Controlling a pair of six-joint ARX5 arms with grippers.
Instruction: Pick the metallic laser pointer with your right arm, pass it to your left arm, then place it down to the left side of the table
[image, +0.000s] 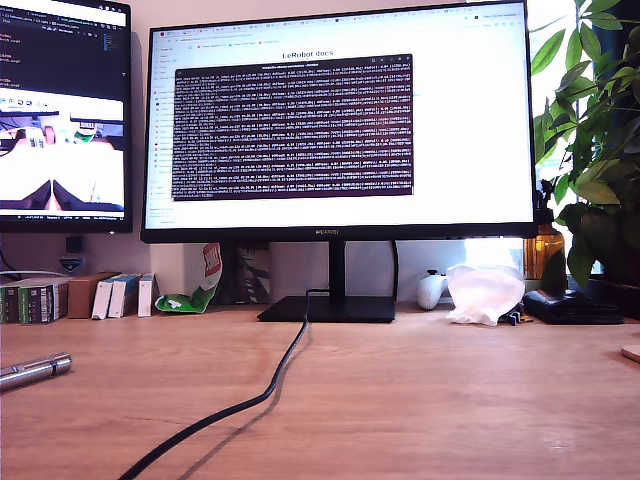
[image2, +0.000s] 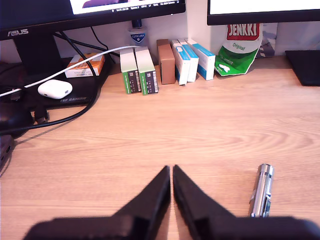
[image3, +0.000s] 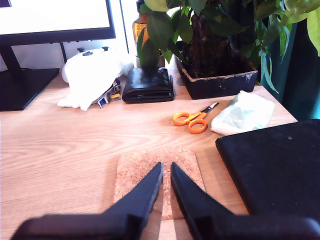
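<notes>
pointer (image: 33, 370) flat on table (image: 420, 400) at exterior view's left, just beside my first claw (image2: 171, 170), first claw clenched empty, my second claw (image3: 166, 167) clenched empty over cork mat (image3: 137, 172)

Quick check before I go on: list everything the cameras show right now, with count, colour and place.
metallic laser pointer: one, silver, lying on the table at the exterior view's left edge, beside my first gripper, untouched
black cable: one, running from the monitor stand toward the exterior camera
monitors: two, black frames, at the back
small boxes: several, green, brown, blue-white, under the monitors
earbud case: one, white
cork mat: one, tan, under my second gripper
scissors: one, orange handles
wallet: one, black
potted plant: one, green
first gripper: jaws shut, empty
second gripper: jaws shut, empty
</notes>
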